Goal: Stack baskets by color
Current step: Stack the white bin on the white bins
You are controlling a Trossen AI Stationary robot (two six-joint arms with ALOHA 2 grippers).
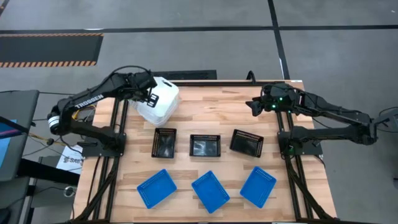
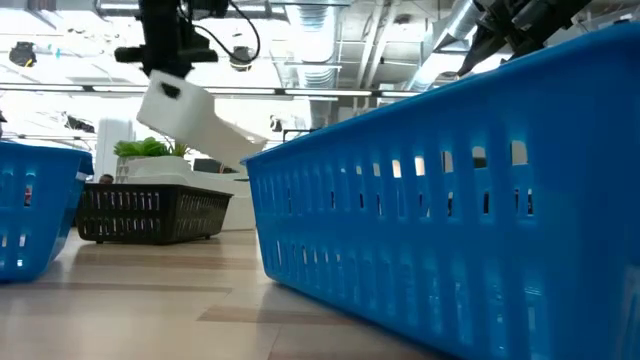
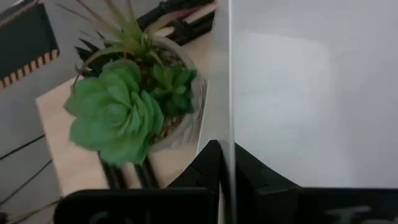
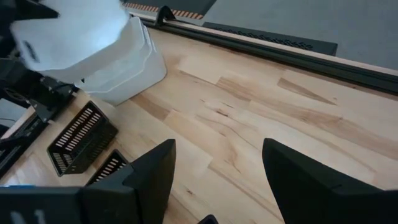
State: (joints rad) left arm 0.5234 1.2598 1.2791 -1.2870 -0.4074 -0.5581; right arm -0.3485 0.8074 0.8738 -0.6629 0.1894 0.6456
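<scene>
White, smooth-walled basket (image 1: pixel 163 93) hangs tilted, clamped in the left gripper (image 1: pixel 147 93); right gripper (image 1: pixel 255 107) spread empty.

In the low view a blue basket (image 2: pixel 440 200) is filling the foreground, running off the edge and hiding the table behind it; in the left wrist view the white basket (image 3: pixel 311 93) is blocking half the scene, its edges cropped; the potted plant (image 3: pixel 127 106) is blurring.

Green potted plant (image 3: pixel 124 106); light wooden table (image 1: pixel 211 112)
</scene>
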